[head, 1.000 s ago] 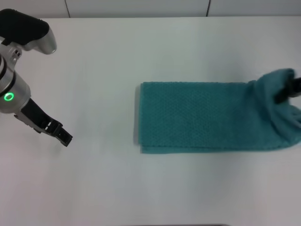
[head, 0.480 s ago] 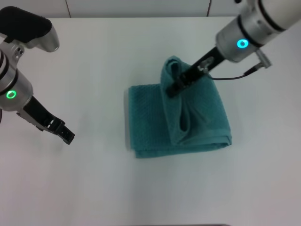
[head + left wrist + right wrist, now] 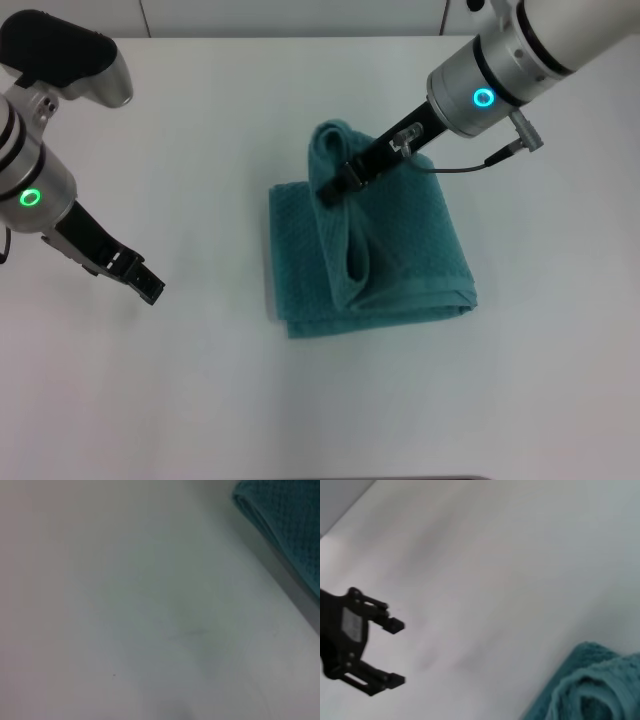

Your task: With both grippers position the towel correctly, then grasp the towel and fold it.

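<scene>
Near the middle of the table lies the towel, one end lifted and pinched shut in the right gripper above its left half. Well off to its left, the left gripper hangs empty, fingers seemingly apart.

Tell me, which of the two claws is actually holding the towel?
The right gripper, pinching a raised fold of the teal towel. The left gripper hangs open over bare table, well off to the towel's side.

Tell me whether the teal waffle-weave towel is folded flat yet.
Not yet. The teal waffle-weave towel lies partly doubled, one end bunched and lifted in the right gripper.
</scene>
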